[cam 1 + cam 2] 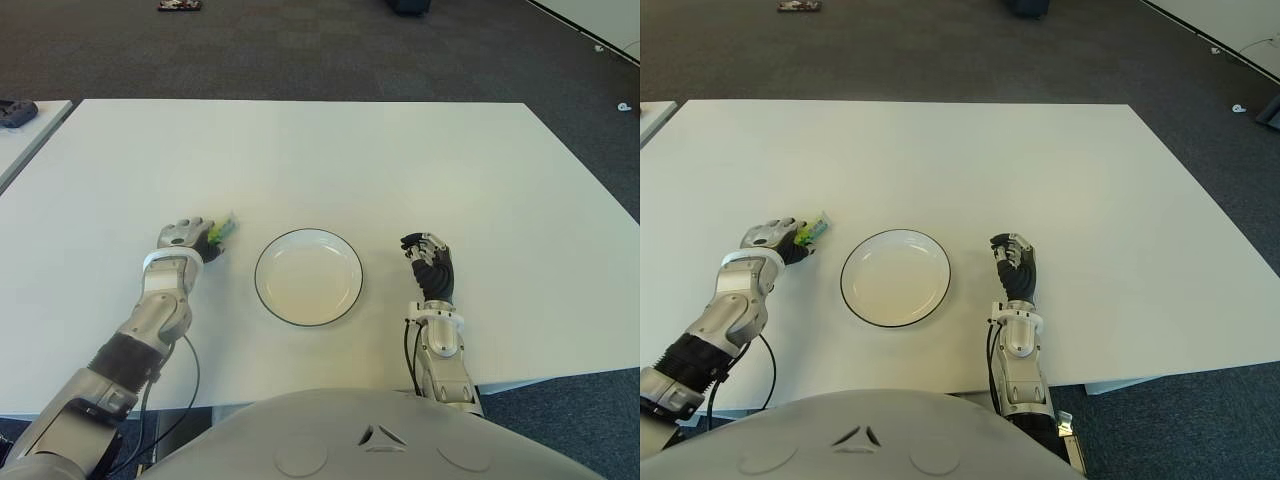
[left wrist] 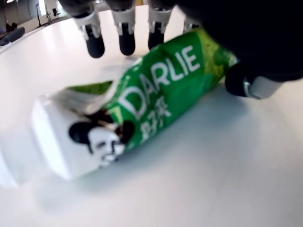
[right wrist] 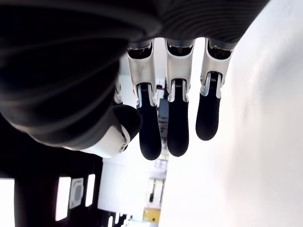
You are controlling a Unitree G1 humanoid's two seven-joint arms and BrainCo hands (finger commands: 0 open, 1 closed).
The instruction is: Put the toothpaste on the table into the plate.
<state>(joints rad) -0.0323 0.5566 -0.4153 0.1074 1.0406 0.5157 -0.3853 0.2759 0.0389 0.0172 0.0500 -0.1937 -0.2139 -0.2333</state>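
One toothpaste tube lies flat on the white surface, just to the left of the plate and apart from its rim. The tube is green with a white end; its label reads "DARLIE" in white capitals, with smaller Chinese characters beneath and a small black-and-white figure printed near the white end.

The left robot hand is down over the tube. In the left wrist view its fingertips hang above one side of the tube with a visible gap, and the thumb sits at the other side near the tube's green end. The fingers are loosely spread around the tube and have not closed on it.

There is one plate, round and white with a thin dark rim, with nothing in it, in the middle between the two hands.

The right robot hand shows to the right of the plate, fingers relaxed and slightly curled, holding nothing.
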